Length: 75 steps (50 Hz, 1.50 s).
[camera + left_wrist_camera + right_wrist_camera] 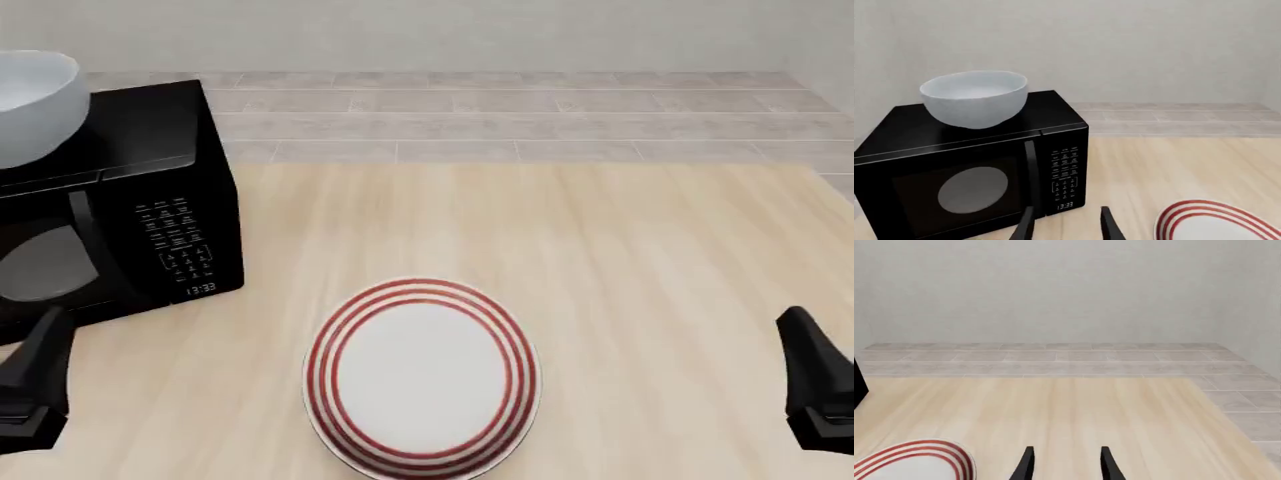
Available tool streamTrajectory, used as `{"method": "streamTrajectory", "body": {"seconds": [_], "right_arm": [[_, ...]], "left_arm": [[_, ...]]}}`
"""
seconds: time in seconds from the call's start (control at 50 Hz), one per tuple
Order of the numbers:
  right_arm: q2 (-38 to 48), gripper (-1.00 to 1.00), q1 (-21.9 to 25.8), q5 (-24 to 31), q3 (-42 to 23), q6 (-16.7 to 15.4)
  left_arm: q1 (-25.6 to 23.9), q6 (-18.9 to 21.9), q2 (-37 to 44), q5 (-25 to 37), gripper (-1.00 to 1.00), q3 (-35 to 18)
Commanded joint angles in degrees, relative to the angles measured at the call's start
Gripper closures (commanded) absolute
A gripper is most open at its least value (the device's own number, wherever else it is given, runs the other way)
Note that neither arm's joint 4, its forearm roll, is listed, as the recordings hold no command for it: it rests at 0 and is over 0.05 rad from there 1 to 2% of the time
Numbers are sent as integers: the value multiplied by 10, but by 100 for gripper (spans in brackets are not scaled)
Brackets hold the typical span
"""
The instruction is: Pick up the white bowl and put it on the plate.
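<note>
The white bowl [975, 98] [30, 104] sits upright on top of a black microwave [981, 170] [120, 200] at the table's far left. The plate [422, 375] [1217, 222] [914, 462], white with red rings, lies flat near the front middle of the table. My left gripper [1065, 225] [34, 385] hangs open low at the front left, short of the microwave's door and well below the bowl. My right gripper [1065, 464] [817, 385] is open at the front right, with nothing between its fingers.
The microwave's door is shut and its keypad faces the arms. The light wooden table [601, 260] ends at the back against a tiled floor strip [534, 120] and a pale wall.
</note>
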Motion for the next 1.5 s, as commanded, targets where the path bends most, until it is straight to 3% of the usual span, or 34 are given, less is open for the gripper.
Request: {"method": "streamTrajectory", "body": {"seconds": [0.02, 0.44, 0.64, 0.66, 0.68, 0.7, 0.8, 0.82, 0.86, 0.96, 1.04, 1.1, 1.18, 1.22, 1.4, 1.44, 1.5], "right_arm": [[2, -100, 0, 1, -2, 0], [-1, -100, 0, 9, -9, 0], [-1, -100, 0, 15, -13, 0], [-1, -100, 0, 13, -11, 0], [-1, -100, 0, 12, -10, 0], [-1, -100, 0, 12, -10, 0], [0, -100, 0, 7, -6, 0], [0, -100, 0, 7, -6, 0], [0, -100, 0, 8, -7, 0], [1, -100, 0, 2, -4, -3], [5, -100, 0, -2, -1, 0], [5, -100, 0, -2, -2, 0], [3, -100, 5, 0, -3, -2], [2, -100, 5, 5, -6, -1], [7, -100, 5, -4, -2, 0], [7, -100, 5, -3, -2, 0], [7, -100, 5, -4, -2, 0]], "left_arm": [[1, 4, 1, 3, -100, -3], [4, -10, 18, 5, -100, -17], [-3, -34, 27, 121, -100, -156], [-2, -38, 58, 147, -100, -210], [0, -38, 64, 156, -100, -224], [2, -34, 40, 157, -100, -204], [8, 0, 81, 194, -100, -276], [17, 26, 88, 196, -100, -289], [15, 21, 70, 187, -100, -260], [31, 52, 91, 194, -100, -281], [33, 39, 108, 218, -100, -321], [47, 79, 120, 221, -100, -341], [34, 83, 135, 239, -100, -366], [31, 118, 144, 251, -100, -379], [48, 150, 185, 289, -100, -429], [43, 175, 192, 302, -100, -445], [53, 164, 217, 314, -100, -468]]}}
